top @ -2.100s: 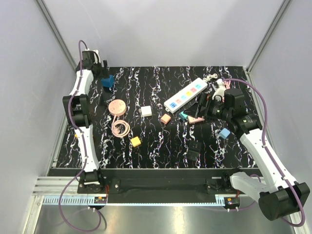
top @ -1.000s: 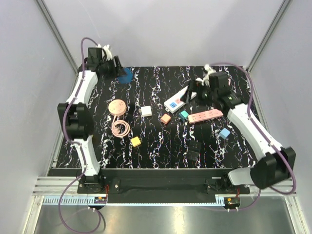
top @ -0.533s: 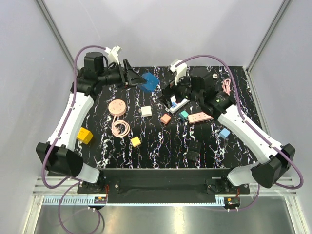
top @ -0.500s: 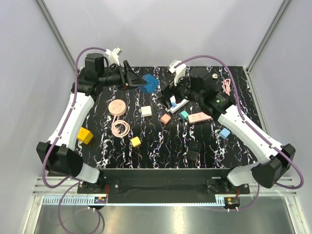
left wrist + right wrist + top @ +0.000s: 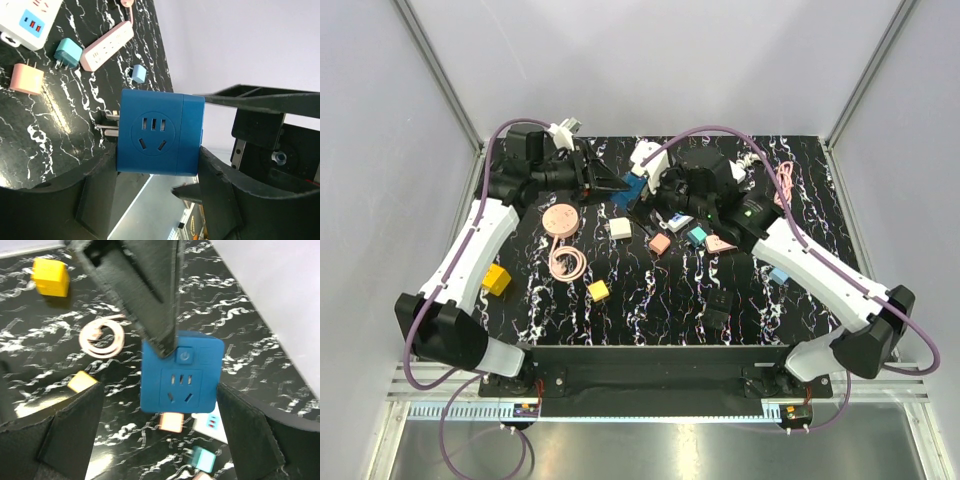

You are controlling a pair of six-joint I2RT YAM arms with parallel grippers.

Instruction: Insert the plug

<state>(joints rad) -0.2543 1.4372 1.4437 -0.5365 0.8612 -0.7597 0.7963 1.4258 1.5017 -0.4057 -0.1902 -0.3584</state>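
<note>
Left wrist: left gripper (image 5: pixel 155 156) is pinching blue plastic cube plug (image 5: pixel 157 132), prongs free, likely for handover; right gripper (image 5: pixel 159 390) is gaping around it, empty.

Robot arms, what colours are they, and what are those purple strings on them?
The left arm and the right arm are both smooth white tubes joined by chunky black joints. The strings are thin purple cables, and one loops along each arm. Each arm ends in wide black fingers: the left fingers look hard and shiny, and the right fingers look dark and padded. No sleeves or writing show.
</note>
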